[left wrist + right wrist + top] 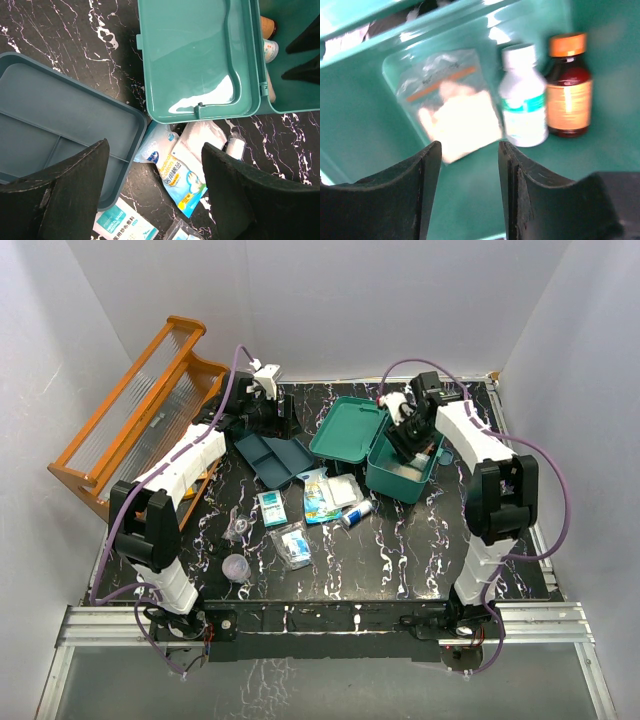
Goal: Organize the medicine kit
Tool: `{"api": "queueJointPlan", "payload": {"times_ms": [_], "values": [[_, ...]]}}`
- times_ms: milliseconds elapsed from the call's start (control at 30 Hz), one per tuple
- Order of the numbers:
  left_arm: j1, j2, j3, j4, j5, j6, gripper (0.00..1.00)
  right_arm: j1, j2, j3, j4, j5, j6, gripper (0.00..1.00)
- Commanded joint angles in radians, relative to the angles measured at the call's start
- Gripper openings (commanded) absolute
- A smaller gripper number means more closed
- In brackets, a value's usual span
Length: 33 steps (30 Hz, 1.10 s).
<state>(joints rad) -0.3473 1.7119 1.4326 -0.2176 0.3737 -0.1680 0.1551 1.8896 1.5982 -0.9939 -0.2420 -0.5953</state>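
The teal medicine kit (395,480) stands open at the right, its lid (348,430) laid back on the table. My right gripper (415,445) reaches down into the box. In the right wrist view it (470,160) is open and holds nothing. Beyond its fingertips, on the box floor (470,200), lie a clear bag of white pads (452,110), a white bottle (522,100) and a brown bottle with an orange cap (569,90). My left gripper (155,190) hangs open over the table between the divided insert tray (50,115) and the lid (195,55).
Loose on the table lie a blue cotton packet (175,175), a white gauze packet (202,137), a bandage roll (235,146), a dressing packet (272,508), a zip bag (294,545) and two small clear cups (237,568). An orange wooden rack (140,405) leans at the far left.
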Motion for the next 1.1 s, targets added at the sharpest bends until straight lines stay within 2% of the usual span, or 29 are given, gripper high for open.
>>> {"api": "queueJointPlan", "payload": {"times_ms": [0, 200, 300, 400, 500, 600, 767, 933, 1067], "values": [[0.002, -0.021, 0.018, 0.007, 0.017, -0.002, 0.73, 0.001, -0.080, 0.046, 0.163, 0.106, 0.093, 0.48], [0.001, -0.026, 0.002, 0.021, 0.038, -0.025, 0.73, 0.001, -0.125, 0.017, 0.301, 0.188, 0.194, 0.48], [0.002, -0.026, -0.020, 0.053, 0.105, -0.051, 0.74, 0.001, -0.134, 0.016, 0.396, 0.331, 0.362, 0.48], [0.000, -0.028, -0.061, 0.102, 0.175, -0.080, 0.74, 0.001, -0.100, 0.063, 0.394, 0.475, 0.535, 0.49], [-0.005, -0.036, -0.090, 0.116, 0.185, -0.085, 0.74, -0.003, -0.048, 0.131, 0.355, 0.509, 0.611, 0.51], [-0.014, -0.041, -0.103, 0.099, 0.171, -0.072, 0.74, -0.004, -0.007, 0.166, 0.348, 0.518, 0.617, 0.53], [-0.031, -0.048, -0.125, 0.090, 0.153, -0.070, 0.74, -0.011, 0.052, 0.200, 0.364, 0.526, 0.526, 0.57], [-0.045, -0.051, -0.126, 0.084, 0.150, -0.069, 0.74, -0.043, 0.107, 0.208, 0.365, 0.442, 0.419, 0.58], [-0.054, -0.052, -0.128, 0.089, 0.158, -0.074, 0.75, -0.065, 0.139, 0.208, 0.375, 0.443, 0.377, 0.58]]}}
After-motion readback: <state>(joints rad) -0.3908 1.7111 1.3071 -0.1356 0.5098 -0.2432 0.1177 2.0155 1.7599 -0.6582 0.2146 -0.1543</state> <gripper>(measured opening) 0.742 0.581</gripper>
